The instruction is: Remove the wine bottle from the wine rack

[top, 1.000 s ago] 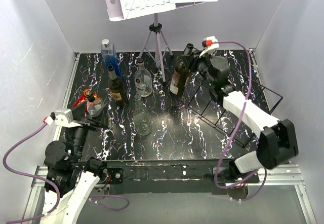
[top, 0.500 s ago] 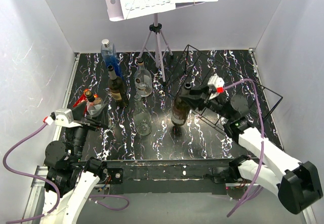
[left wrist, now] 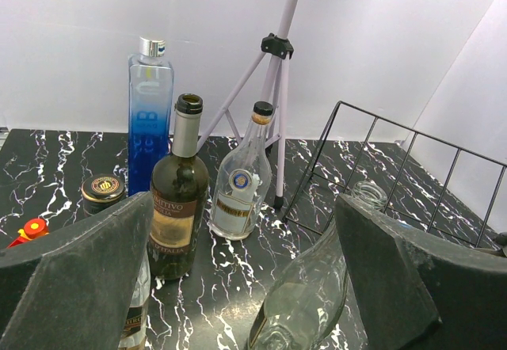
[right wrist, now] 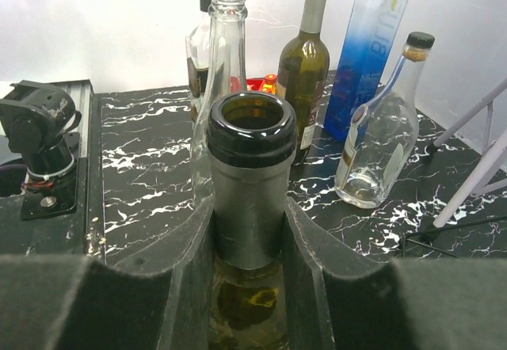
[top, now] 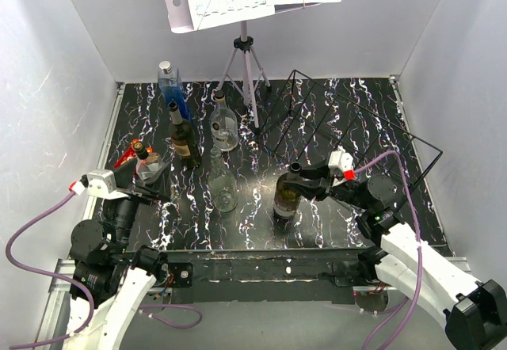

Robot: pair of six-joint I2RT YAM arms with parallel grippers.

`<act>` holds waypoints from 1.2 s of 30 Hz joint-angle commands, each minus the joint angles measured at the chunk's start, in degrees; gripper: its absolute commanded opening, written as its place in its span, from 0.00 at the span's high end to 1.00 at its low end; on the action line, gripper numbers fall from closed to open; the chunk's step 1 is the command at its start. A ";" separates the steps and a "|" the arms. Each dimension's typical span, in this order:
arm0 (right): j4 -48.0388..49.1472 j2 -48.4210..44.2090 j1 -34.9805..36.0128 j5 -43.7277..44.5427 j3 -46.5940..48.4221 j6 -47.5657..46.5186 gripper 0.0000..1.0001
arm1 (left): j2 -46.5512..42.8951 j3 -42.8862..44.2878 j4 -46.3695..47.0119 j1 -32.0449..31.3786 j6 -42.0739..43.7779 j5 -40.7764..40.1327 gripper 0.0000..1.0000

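The wine bottle, dark green with a tan label, stands upright at the front middle of the table, off the wine rack. I cannot tell whether its base touches the table. My right gripper is shut on its neck just under the black lip, seen close in the right wrist view with the bottle between the fingers. The black wire rack stands empty at the back right and also shows in the left wrist view. My left gripper is open and empty at the left.
A blue bottle, a dark wine bottle, a clear flask, a clear empty bottle and a small dark-capped bottle stand left of centre. A grey tripod music stand stands at the back.
My right arm has carried the wine bottle from the rack at the back towards the near edge and lowered it upright. The left arm has not moved.
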 commanded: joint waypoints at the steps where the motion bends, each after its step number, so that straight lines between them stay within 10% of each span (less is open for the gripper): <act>1: 5.80 -1.29 0.11 -0.01 0.60 -2.00 0.99 | 1.26 -0.39 0.21 -0.21 0.63 0.59 0.02; 12: 5.72 -1.11 0.11 2.28 -2.04 -2.97 0.87 | 1.53 -0.39 0.39 -0.21 0.55 0.76 0.02; 20: -2.61 -4.79 0.11 5.00 1.47 -0.95 0.18 | 1.70 -0.39 0.48 -0.21 0.63 0.76 0.02; 36: -77.57 -5.33 0.11 31.88 36.89 17.33 0.04 | 6.00 3.29 -2.06 -0.56 -2.53 6.83 0.02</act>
